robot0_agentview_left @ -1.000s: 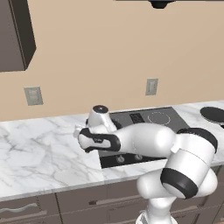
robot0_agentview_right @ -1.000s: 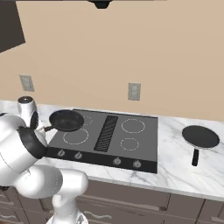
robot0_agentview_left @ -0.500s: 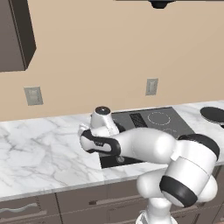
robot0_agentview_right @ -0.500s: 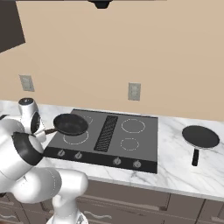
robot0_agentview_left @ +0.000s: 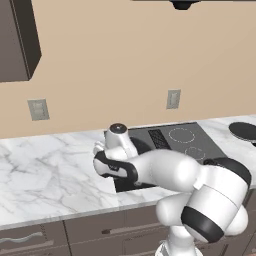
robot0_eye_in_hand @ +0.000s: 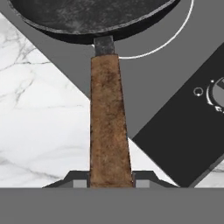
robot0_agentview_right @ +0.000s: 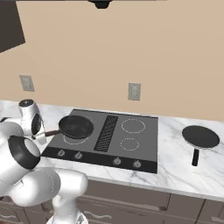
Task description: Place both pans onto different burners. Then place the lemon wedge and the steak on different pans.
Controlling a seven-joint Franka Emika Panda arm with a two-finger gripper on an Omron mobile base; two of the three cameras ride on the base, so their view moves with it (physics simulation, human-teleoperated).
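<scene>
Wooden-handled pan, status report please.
Gripper shut on the brown handle. Pan over the left rear burner. All-dark pan waits on the counter. Nothing in the way.

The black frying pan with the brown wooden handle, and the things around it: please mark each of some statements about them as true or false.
1. The gripper is shut on the brown wooden handle. True.
2. The black frying pan with the wooden handle is over the left side of the dark grey glass cooktop. True.
3. The all-dark frying pan is on a burner. False: it lies on the white marble counter, right of the cooktop.
4. A steak lies in the wooden-handled pan. False: it is empty.
</scene>
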